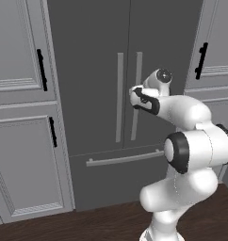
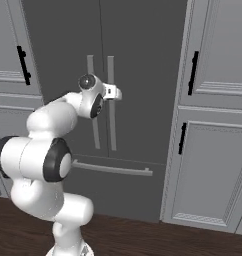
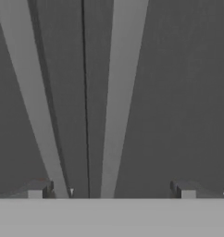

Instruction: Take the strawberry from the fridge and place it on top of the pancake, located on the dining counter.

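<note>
1. The fridge [image 1: 94,84] fills the middle of the left base view, from the top edge down nearly to the floor. Both doors are shut, with one thin dark seam between them. The strawberry is inside and cannot be seen.
2. Light-grey cabinets [image 1: 21,141] flank the fridge on both sides. In the right base view two panelled doors [image 2: 213,165] stand one above the other at the right, each with a black handle.
3. The dark wood floor [image 1: 87,221] runs as a strip along the bottom of the frame, bare in front of the fridge apart from the robot's own base.
4. The bottom drawer has one horizontal grey bar [image 2: 113,168].
5. Two long vertical handles [image 1: 120,94] sit close either side of the seam, a narrow gap between them.
6. The tool [image 3: 111,190] has its tips spread wide at the lower edge of the hand view, holding nothing. It points at the door face, both handles running up between the tips.
</note>
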